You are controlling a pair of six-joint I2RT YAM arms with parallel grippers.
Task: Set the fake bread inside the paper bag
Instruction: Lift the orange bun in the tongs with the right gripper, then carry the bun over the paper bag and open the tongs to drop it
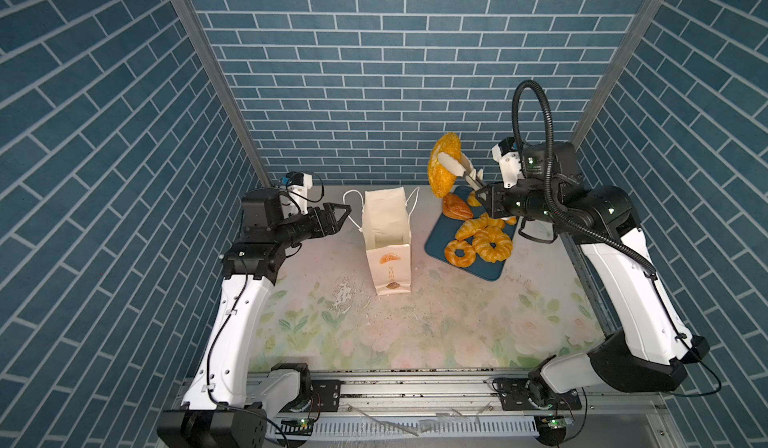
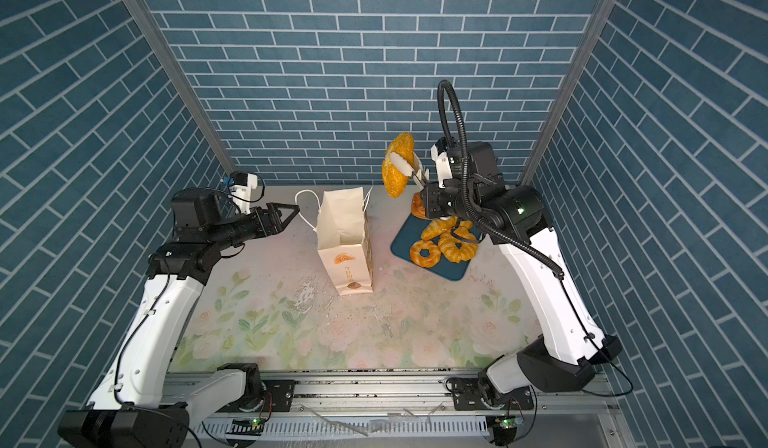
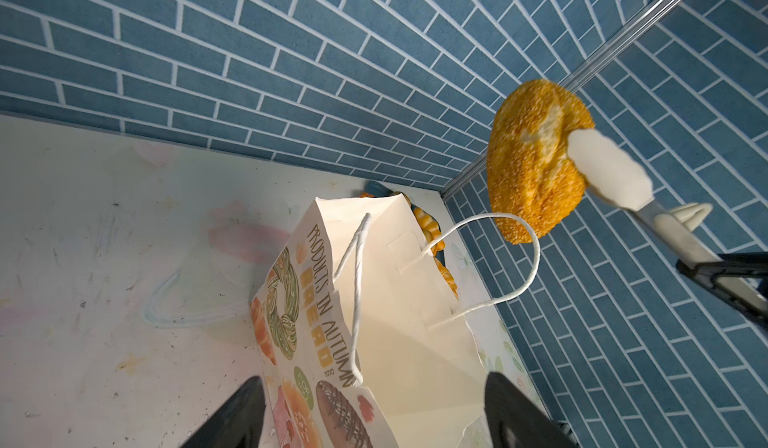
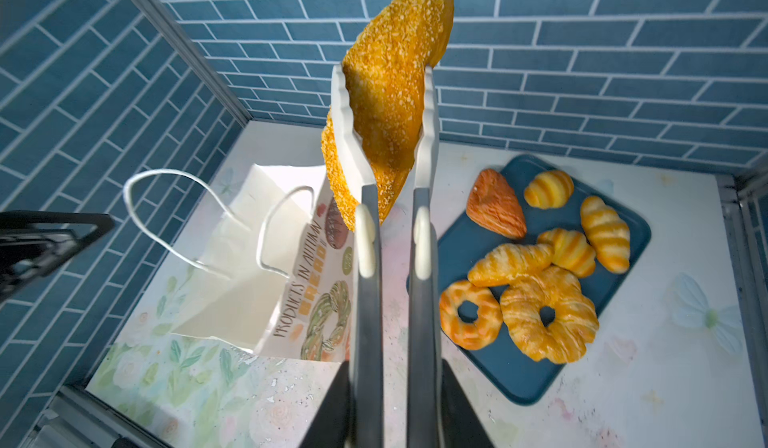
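Cream paper forms the paper bag [image 1: 390, 269], which stands upright near the middle of the flower-printed bench [image 1: 415, 334], mouth open, with bread pictures printed on its wide face. What shows of its inside is plain paper wall. Two white cord handles [image 3: 498, 215] rise from the rim. The one on the tray side loops up between the mouth and the loaf [image 4: 386, 93].

That seeded golden loaf hangs in the air, higher than the bag's rim and just off its tray side, beside the mouth rather than over it. White-tipped metal tongs [image 4: 368, 309] pinch it from both flanks, and the right pincer [image 1: 485, 199] is clenched around the tongs' grey arms.

On the bag's other side the left pincer [image 1: 345, 217] hovers released, its jaws wide and holding nothing. It is close to the other handle loop, but I cannot tell whether it touches the cord.

Beyond the loaf from the bag, a dark blue tray [image 4: 511, 367] lies flat on the bench. It carries a brown flat pastry [image 4: 494, 203], striped croissants [image 4: 511, 263] and two ring doughnuts [image 4: 453, 325], crowded together and touching.

In front of the bag the bench print is scuffed, with pale flakes [image 1: 343, 296]. Blue brick-patterned walls [image 1: 374, 72] close in behind the bag and on both sides.
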